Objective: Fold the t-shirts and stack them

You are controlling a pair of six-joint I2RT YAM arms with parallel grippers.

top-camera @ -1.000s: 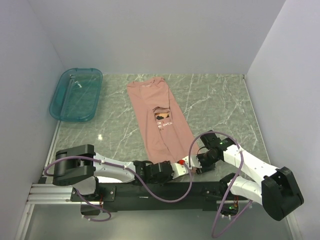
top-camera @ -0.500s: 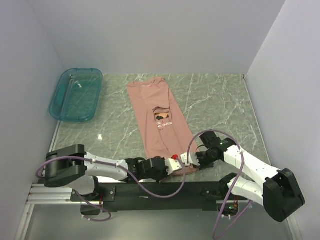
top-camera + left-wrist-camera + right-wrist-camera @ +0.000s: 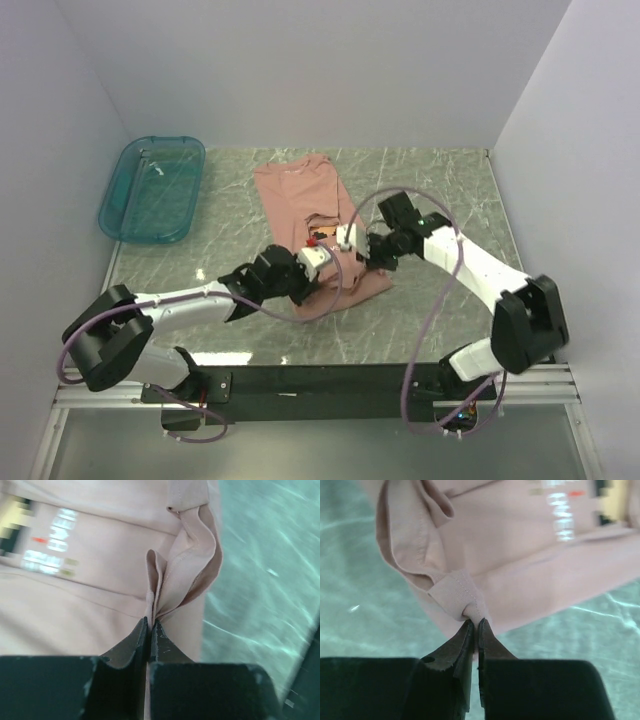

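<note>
T-shirt dusty-pink, near edge bunched; left pincer and right pincer clenched on it

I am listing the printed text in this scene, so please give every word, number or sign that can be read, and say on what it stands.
Nothing here can be read.
White print on the chest of the pink t-shirt: a few short lines, too blurred to read in both wrist views and too small in the top view.
Teal tray: no label visible.

dusty-pink t-shirt with white chest text, teal tray, grey-green marbled table
</note>
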